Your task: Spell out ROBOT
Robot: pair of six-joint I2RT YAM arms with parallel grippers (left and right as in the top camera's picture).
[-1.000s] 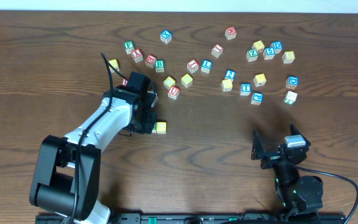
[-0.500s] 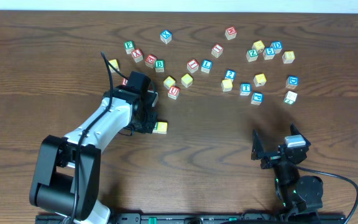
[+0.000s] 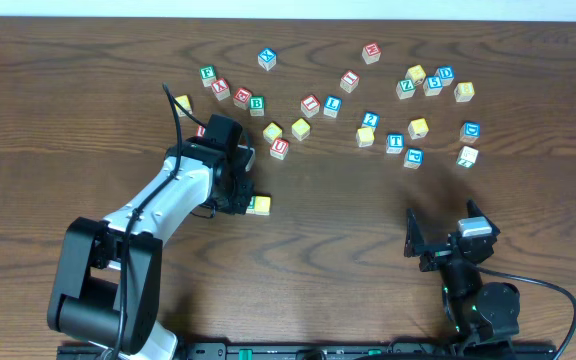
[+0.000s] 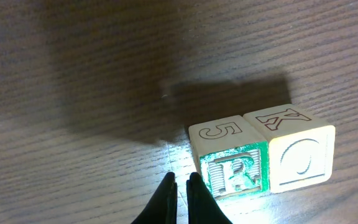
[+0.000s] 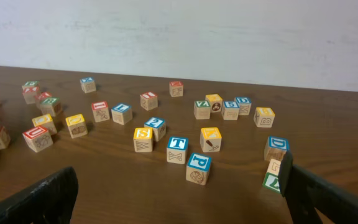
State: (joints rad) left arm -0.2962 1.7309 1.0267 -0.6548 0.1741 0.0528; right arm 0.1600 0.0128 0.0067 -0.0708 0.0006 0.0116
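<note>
At the R cube (image 4: 235, 171), on the side away from the O cube (image 4: 300, 158): left gripper (image 4: 180, 185) pinched fully shut, tips together, nothing held. Tips sit just beside the R cube's lower corner; can't tell if they touch it.

R cube and O cube stand flush, side faces touching, letter faces lined up. Looks like the first two letters are down. Side faces read 5 and K.

Handling, my read: small wooden cubes, so light, stiff, not fragile. Smooth faces, so likely to skate on the table (image 4: 73, 93) if nudged. Take one across two opposite side faces, jaws square to them; a corner grip would twist it. If pushing with closed tips, push low and centred, as off-centre will spin it.

Further from the R cube: B cube (image 3: 257, 103) is up in the scatter, fairly near. T cube (image 3: 395, 142) is well apart, toward the right arm. Right gripper (image 3: 443, 235) is furthest out, jaws spread wide, empty.

Hard to see:
- Overhead, the left wrist partly covers the R cube; only a bit of its green shows beside the O cube.
- Second O unidentified: several yellow-faced cubes (image 3: 301, 128) in the scatter, letters too small to read.
- Left wrist view cuts the fingers off at the frame bottom.
</note>
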